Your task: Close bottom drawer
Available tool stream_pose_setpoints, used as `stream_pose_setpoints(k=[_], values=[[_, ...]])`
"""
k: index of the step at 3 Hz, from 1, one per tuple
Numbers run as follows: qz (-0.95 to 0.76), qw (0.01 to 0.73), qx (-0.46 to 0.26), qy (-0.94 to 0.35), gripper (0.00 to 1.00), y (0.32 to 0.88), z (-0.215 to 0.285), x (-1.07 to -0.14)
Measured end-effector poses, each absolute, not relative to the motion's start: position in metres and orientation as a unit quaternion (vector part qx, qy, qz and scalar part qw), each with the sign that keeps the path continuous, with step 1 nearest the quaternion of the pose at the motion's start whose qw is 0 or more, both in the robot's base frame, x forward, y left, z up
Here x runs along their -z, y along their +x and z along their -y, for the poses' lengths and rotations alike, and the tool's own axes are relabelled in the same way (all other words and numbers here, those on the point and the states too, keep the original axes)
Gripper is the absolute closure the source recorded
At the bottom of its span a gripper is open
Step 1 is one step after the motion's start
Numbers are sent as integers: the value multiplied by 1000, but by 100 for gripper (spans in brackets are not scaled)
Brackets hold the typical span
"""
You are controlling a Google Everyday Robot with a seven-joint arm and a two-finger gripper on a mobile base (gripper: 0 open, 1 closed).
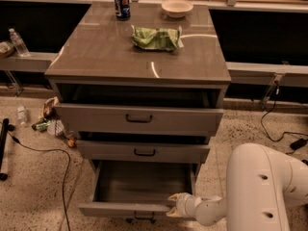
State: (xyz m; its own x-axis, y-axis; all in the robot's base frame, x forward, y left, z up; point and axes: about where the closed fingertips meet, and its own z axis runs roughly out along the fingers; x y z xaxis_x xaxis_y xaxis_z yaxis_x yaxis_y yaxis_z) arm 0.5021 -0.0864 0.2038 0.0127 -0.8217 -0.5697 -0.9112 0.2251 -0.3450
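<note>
Three drawers of a grey-taupe cabinet (139, 119) stand open to different depths, and the bottom drawer (142, 189) - grey-taupe with a plain grey box interior - is at lower centre of the frame, drawn out farthest. Its flat front faces the lower edge of the frame. The front's long axis runs left to right, and a small dark bar handle (144, 216) sits at its middle.

The gripper (171, 205), on a bulky white robot arm (262, 191) coming in from the lower right, is at the right end of that front and points left. Its two pale fingertips (172, 197) stand moderately apart and hold nothing; whether they touch the front cannot be told.

On the cabinet's top surface (96, 52), toward the upper part of the frame, are a blue soda can (121, 3), a shallow white bowl (177, 7) and a crumpled green bag (156, 37).
</note>
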Motion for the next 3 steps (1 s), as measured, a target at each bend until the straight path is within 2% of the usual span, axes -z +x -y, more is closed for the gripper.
stream_pose_setpoints(k=[1, 2, 3], values=[[-700, 351, -64, -619, 93, 502, 86, -204], [-678, 383, -34, -626, 100, 531, 90, -227], [-657, 417, -6, -629, 100, 559, 88, -254]])
